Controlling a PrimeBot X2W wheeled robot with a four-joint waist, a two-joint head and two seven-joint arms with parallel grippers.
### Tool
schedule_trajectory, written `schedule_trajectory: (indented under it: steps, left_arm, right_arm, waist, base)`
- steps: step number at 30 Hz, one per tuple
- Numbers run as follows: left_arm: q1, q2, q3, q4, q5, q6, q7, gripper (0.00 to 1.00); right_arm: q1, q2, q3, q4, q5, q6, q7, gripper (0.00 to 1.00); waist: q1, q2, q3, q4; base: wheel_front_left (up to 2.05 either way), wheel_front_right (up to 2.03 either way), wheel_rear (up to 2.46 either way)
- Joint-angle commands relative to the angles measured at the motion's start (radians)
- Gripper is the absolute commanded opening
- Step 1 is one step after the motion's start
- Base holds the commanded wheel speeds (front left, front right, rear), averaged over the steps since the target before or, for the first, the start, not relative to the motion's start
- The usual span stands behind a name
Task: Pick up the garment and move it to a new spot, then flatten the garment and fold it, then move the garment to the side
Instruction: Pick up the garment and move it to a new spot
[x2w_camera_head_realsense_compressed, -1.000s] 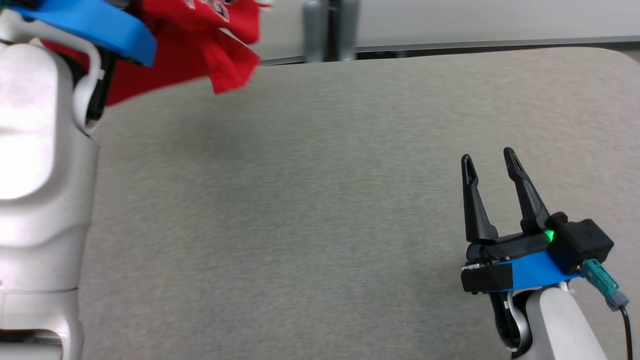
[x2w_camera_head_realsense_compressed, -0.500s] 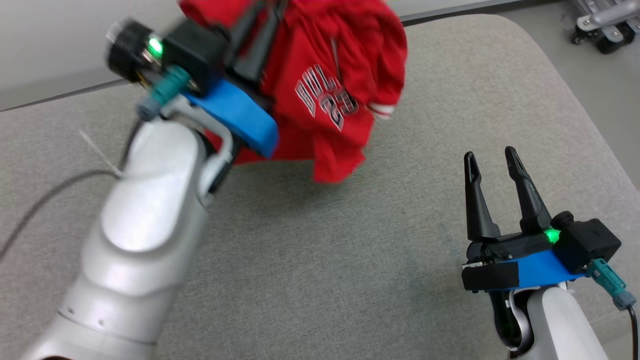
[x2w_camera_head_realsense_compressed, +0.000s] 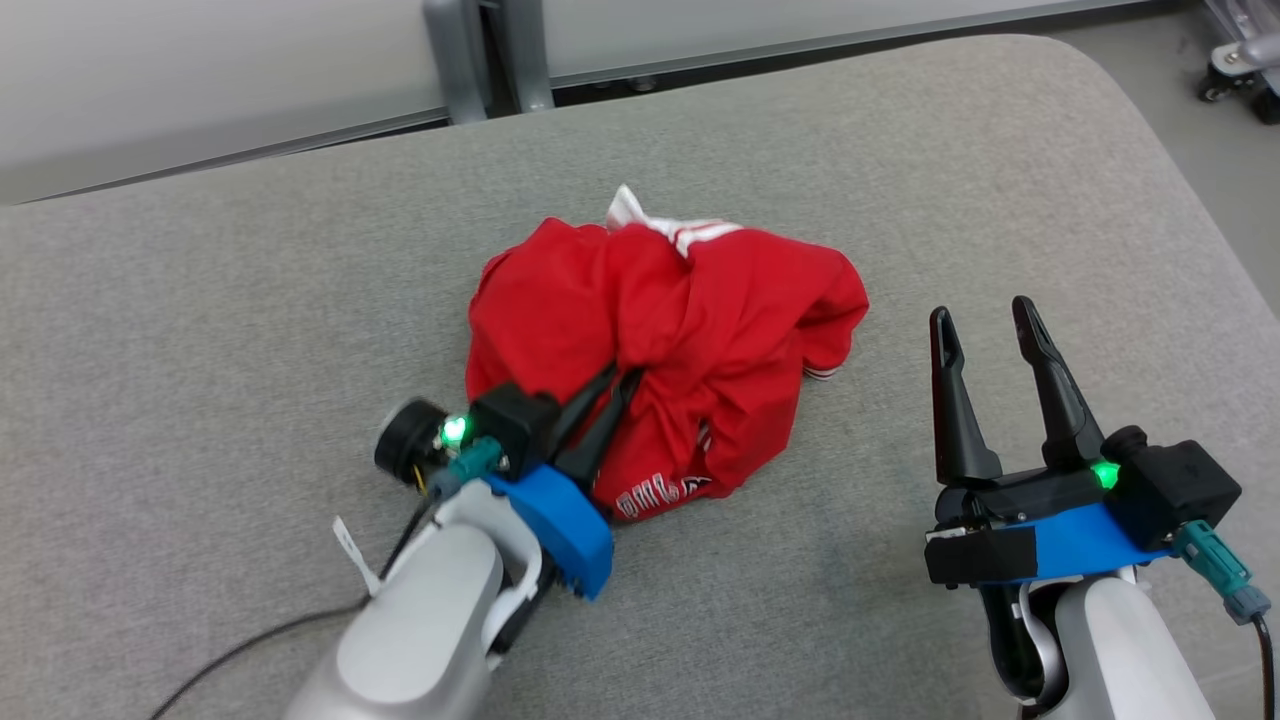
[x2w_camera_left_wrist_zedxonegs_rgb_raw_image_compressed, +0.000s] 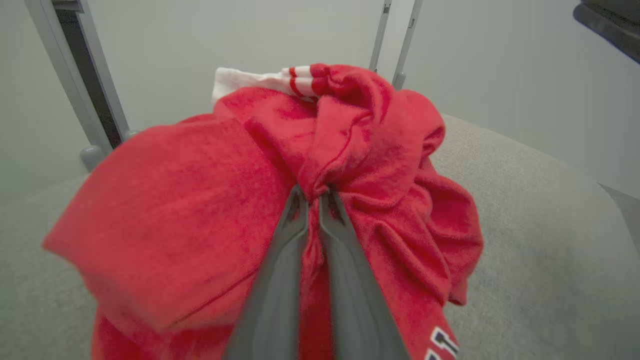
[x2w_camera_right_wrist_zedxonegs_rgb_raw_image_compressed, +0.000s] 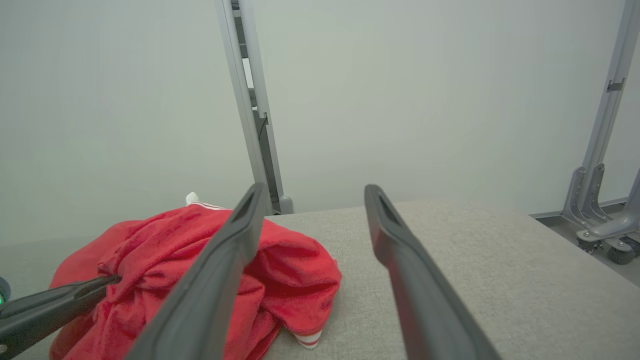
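Left jaws pinched shut on a fold of the red jersey (x2w_camera_head_realsense_compressed: 690, 320); right jaws spread wide, holding nothing.

I see my left gripper (x2w_camera_head_realsense_compressed: 613, 378) clamping the middle of the jersey, which lies bunched in a heap near the middle of the grey fabric table (x2w_camera_head_realsense_compressed: 250, 300), its white striped trim at the far edge. My right gripper (x2w_camera_head_realsense_compressed: 982, 312) sits to the heap's right, apart from it.
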Motion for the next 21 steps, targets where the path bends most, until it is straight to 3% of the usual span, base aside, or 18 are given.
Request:
schedule_trajectory:
  steps: [1,3,4,5,6,12,21]
  left_arm:
    - [0.025,0.004,-0.006,0.009,-0.009,0.002,-0.009,0.00]
    - [0.043,0.001,-0.014,0.015,-0.021,0.007,-0.018,0.00]
    - [0.047,0.000,-0.015,0.012,-0.025,0.009,-0.022,0.05]
    - [0.049,-0.001,-0.016,0.003,-0.027,0.014,-0.029,0.91]
    - [0.047,-0.001,-0.017,-0.004,-0.024,0.019,-0.033,1.00]
    - [0.063,0.004,0.041,-0.119,-0.013,0.061,-0.043,1.00]
    - [0.213,0.075,0.264,-0.332,0.026,0.118,-0.043,1.00]
  right_arm:
    - [0.008,0.001,0.002,0.002,-0.003,0.000,-0.001,1.00]
    - [0.010,0.001,0.001,0.005,-0.008,0.000,-0.001,1.00]
    - [0.011,0.001,0.001,0.007,-0.010,0.000,-0.001,1.00]
    - [0.013,0.001,0.001,0.009,-0.014,0.000,-0.001,1.00]
    - [0.013,0.001,0.002,0.010,-0.015,0.000,-0.001,1.00]
    - [0.031,0.001,0.003,0.018,-0.024,0.000,-0.001,1.00]
    - [0.061,0.001,-0.005,0.025,-0.038,0.000,-0.001,1.00]
  waist:
    - [0.0000,0.0000,-0.005,0.013]
    - [0.0000,0.0000,-0.011,0.027]
    - [0.0000,0.0000,-0.014,0.034]
    - [0.0000,0.0000,-0.018,0.042]
    - [0.0000,0.0000,-0.022,0.049]
    - [0.0000,0.0000,-0.057,0.089]
    - [0.0000,0.0000,-0.124,0.146]
  base:
    - [0.00,0.00,0.00]
    - [0.00,0.00,0.00]
    - [0.00,0.00,0.00]
    - [0.00,0.00,0.00]
    - [0.00,0.00,0.00]
    - [0.00,0.00,0.00]
    - [0.00,0.00,0.00]
